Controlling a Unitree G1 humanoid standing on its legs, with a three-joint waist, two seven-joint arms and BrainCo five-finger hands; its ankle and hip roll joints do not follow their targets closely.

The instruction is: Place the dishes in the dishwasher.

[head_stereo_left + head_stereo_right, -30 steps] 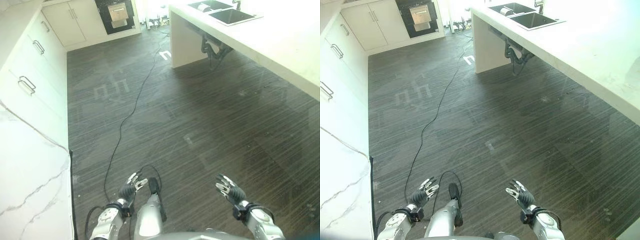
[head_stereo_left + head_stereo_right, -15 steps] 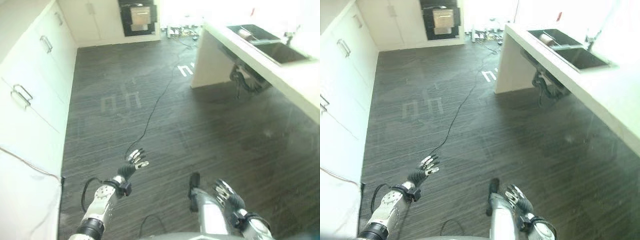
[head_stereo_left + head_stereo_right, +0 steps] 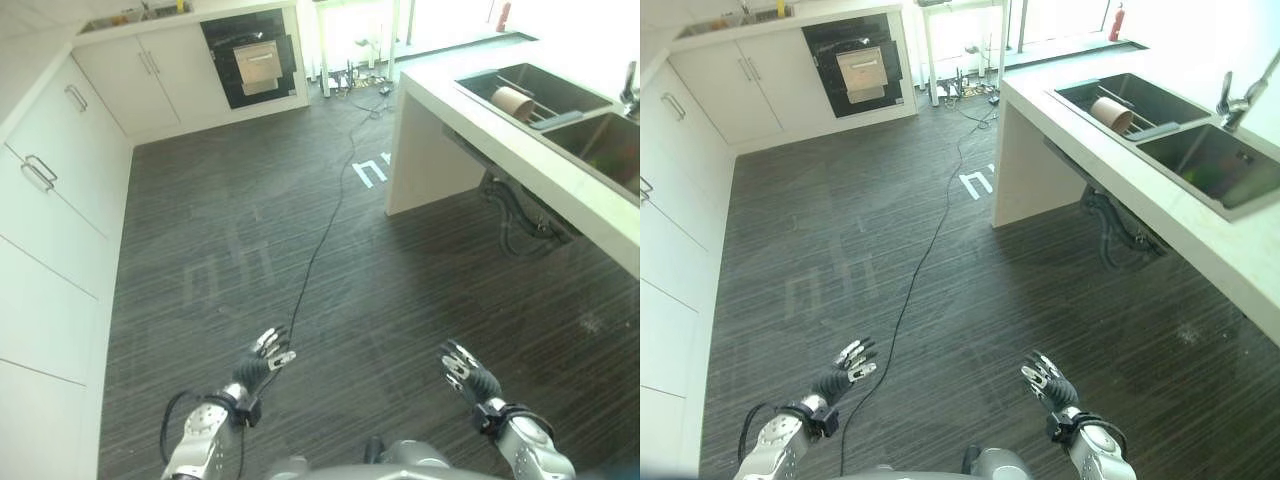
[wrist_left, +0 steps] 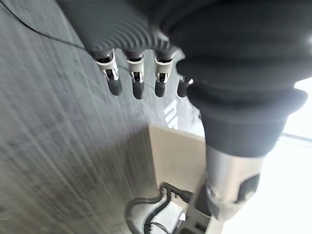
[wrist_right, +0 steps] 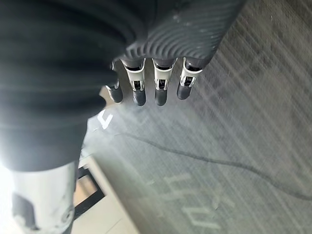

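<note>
We see dark striped wood floor (image 3: 420, 300) across whole kitchen. Thin black cable (image 3: 322, 235) runs along it from far wall toward us. White markings (image 3: 371, 170) stuck on floor near island's corner; fainter pale marks (image 3: 228, 268) mid-floor. White island counter (image 3: 1110, 140) stands on floor at right, with sink (image 3: 1130, 100) set in top and brown cup-like item (image 3: 1112, 114) lying in its basin. White cabinets (image 3: 50, 200) stand on floor along left.

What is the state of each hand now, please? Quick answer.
Left hand: open, fingers relaxed, holding nothing.
Right hand: open, fingers relaxed, holding nothing.
</note>
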